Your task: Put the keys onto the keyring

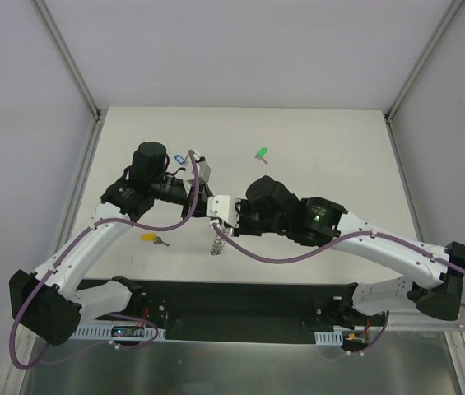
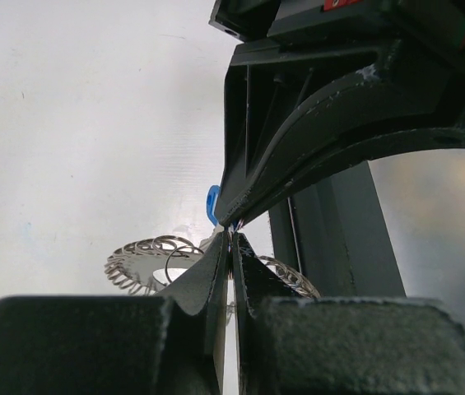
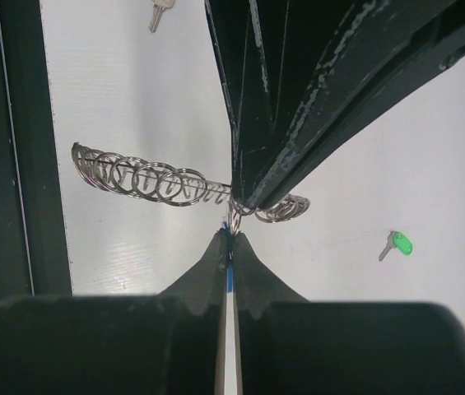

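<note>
Threading blue key [image 2: 211,206] onto keyring [image 3: 150,179]
My right pincer [image 3: 229,234] pinches key, left pincer [image 2: 232,240] clamps ring; steady ring, slide key slowly.

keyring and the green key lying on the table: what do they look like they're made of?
keyring: bare metal wire, probably steel. It is silver-grey and shiny, with thin coiled loops that catch bright glints.
green key: the head looks like glossy plastic in a saturated, even green. The blade is grey metal, too small to judge its finish.
</note>
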Robot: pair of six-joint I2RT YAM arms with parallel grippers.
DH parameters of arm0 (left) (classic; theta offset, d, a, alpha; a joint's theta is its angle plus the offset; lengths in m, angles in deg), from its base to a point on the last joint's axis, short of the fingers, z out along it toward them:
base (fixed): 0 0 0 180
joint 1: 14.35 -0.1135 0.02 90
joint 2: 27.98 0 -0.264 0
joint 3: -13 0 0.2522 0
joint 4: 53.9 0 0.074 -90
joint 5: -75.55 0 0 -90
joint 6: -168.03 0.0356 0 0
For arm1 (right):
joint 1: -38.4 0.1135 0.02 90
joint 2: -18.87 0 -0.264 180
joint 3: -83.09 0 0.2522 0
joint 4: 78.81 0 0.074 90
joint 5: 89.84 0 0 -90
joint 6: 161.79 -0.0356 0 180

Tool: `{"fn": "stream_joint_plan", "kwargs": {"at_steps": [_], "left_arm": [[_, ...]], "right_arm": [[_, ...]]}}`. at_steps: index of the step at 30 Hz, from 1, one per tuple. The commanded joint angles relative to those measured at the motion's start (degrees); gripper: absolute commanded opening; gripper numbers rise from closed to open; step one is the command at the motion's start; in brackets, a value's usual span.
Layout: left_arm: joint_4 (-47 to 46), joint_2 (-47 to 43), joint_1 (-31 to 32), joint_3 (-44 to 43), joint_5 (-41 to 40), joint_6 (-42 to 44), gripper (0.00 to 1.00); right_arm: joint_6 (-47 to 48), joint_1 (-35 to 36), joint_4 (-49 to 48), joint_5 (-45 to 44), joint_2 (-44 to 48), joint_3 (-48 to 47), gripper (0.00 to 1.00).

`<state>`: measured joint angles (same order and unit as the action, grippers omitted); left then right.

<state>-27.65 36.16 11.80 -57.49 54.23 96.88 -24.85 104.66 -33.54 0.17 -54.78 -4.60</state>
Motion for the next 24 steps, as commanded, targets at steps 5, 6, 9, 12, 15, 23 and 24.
{"fn": "stream_joint_plan", "kwargs": {"at_steps": [5, 6, 9, 12, 15, 23, 24], "left_arm": [[-8.68, -4.54, -0.75, -1.81, -1.71, -6.80, 0.00], [-9.93, -5.42, -0.75, -0.85, -2.32, -8.64, 0.00], [-15.55, -7.18, -0.58, 1.52, -4.43, -12.42, 0.00], [-22.39, -8.50, -0.40, 4.59, -5.93, -16.46, 0.00], [-30.29, -9.38, -0.14, 8.28, -7.16, -21.55, 0.00], [-34.64, -13.07, -0.05, 14.89, -18.22, -22.28, 0.00], [-34.64, -13.25, -0.05, 15.68, -19.37, -22.37, 0.12]], "right_arm": [[-6.68, -0.25, -10.14, 1.31, 1.93, 4.76, 0.01], [-7.03, -0.34, -11.37, 1.31, 1.93, 5.02, 0.01], [-8.09, -0.34, -15.77, 1.13, 1.67, 5.99, 0.01], [-8.70, -0.25, -18.49, 0.87, 1.49, 6.17, 0.01], [-9.14, -0.34, -19.99, 0.69, 1.40, 5.99, 0.01], [-7.04, -1.31, -16.04, -3.88, 2.37, 5.73, 0.01], [-6.86, -1.66, -15.60, -4.14, 2.54, 5.64, 0.01]]}}
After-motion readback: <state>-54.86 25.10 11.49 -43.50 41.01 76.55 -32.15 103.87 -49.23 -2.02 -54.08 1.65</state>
